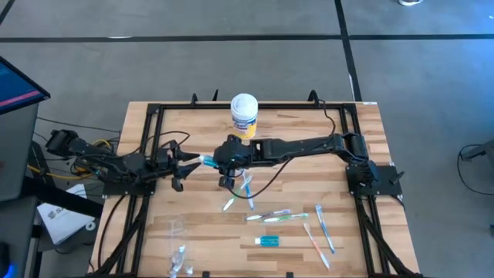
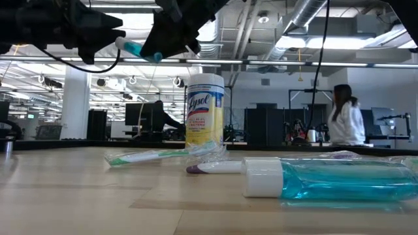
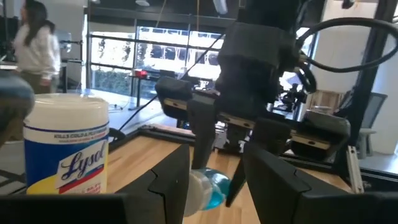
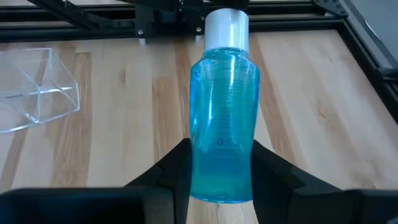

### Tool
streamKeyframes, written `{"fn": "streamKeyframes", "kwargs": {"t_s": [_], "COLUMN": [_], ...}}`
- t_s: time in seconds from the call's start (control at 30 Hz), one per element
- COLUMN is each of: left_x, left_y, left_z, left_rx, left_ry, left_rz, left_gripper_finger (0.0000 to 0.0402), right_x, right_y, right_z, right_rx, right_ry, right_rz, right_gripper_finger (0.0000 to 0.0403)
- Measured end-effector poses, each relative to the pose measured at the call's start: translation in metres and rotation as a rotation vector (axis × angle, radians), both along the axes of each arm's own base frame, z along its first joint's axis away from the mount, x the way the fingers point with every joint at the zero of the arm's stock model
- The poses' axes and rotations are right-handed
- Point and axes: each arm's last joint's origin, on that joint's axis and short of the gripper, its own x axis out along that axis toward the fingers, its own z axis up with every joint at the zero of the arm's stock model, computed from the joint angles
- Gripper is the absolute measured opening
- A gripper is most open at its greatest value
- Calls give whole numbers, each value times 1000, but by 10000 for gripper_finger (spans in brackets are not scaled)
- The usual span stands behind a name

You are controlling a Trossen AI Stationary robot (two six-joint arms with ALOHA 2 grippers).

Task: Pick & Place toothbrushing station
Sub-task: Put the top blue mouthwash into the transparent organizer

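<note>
A small clear-blue bottle (image 4: 222, 124) with a white cap (image 4: 226, 28) hangs above the middle of the table, with my right gripper (image 1: 219, 160) shut on it. My left gripper (image 1: 187, 164) stands open at the table's left. The cap (image 3: 194, 190) lies just at the left gripper's fingertips, and I cannot tell whether they touch it. Several toothbrushes (image 1: 278, 217) lie flat on the wood nearer the front edge. Another blue, white-capped bottle or tube (image 1: 268, 242) lies among them on its side. My right gripper pinches the bottle's body near its bottom end (image 4: 221, 186) between its two fingers. The fingers reach in from the table's right, slanting down, and the bottle lies across them. It is lifted clear of the table, with the cap (image 1: 203, 160) pointing toward the left gripper.
A Lysol wipes canister (image 1: 244, 114) stands upright at the far middle of the table. A clear plastic box (image 1: 179, 230) sits at the front left. A black frame (image 1: 154, 108) runs round the tabletop. People show in the room beyond (image 2: 343, 121).
</note>
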Motion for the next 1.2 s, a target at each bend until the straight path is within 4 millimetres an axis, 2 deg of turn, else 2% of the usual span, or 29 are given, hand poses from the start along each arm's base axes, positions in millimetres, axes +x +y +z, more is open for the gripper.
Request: {"fn": "streamKeyframes", "kwargs": {"t_s": [0.6,0.97,1.2], "left_x": [-1,-1,-2], "left_y": [0,0,-1], "left_z": [4,5,10], "left_rx": [43,40,55], "left_ry": [-26,-41,-88], "left_rz": [-10,-11,-40], "left_gripper_finger": [144,144,144], "right_x": [2,-4,-5], "right_y": [5,6,7], "right_z": [2,25,31], "right_rx": [22,20,14], "right_ry": [-30,-104,-132], "right_rz": [56,94,102], "right_gripper_finger": [119,119,119]}}
